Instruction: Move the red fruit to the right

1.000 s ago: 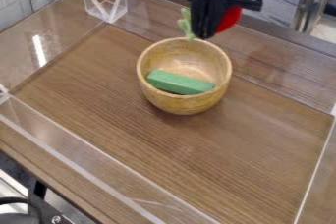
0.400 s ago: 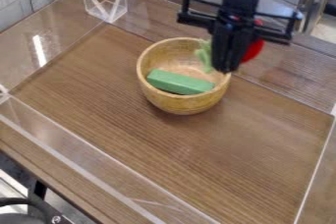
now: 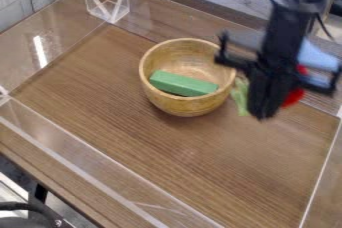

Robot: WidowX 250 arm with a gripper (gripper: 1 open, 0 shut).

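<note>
Item: red fruit [image 3: 293, 96], which I judge a light, rigid, slippery toy, gripped in closed jaws above the worktop [image 3: 160, 162], right of the wooden bowl [image 3: 181, 105]; best pinched across its round middle.

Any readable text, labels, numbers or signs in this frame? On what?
None readable. No print shows on the round wooden bowl, the flat green rectangular block, the small red fruit or the wooden table. The black gripper is motion-blurred.
</note>
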